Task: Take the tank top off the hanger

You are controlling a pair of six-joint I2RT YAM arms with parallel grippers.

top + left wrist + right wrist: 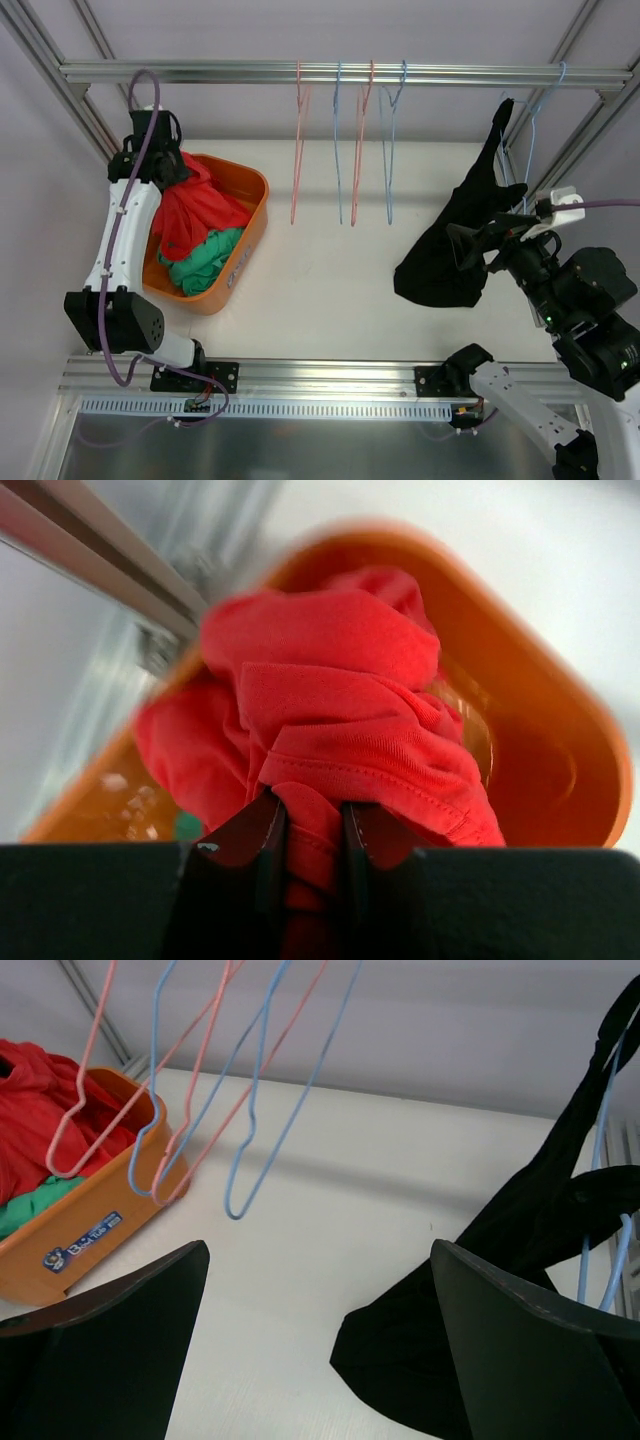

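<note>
Bin (pixel 262 190): green cloth (pixel 205 258); fingers (pixel 240 840) pinch red (pixel 200 210)

Pretty clearly a robotics lab rig: aluminium extrusion frame (pixel 300 72) boxing in a plain white counter (pixel 330 270), two arms (pixel 125 235) bolted to a rail (pixel 330 375), and a purple cable (pixel 140 110) looping loose.
</note>
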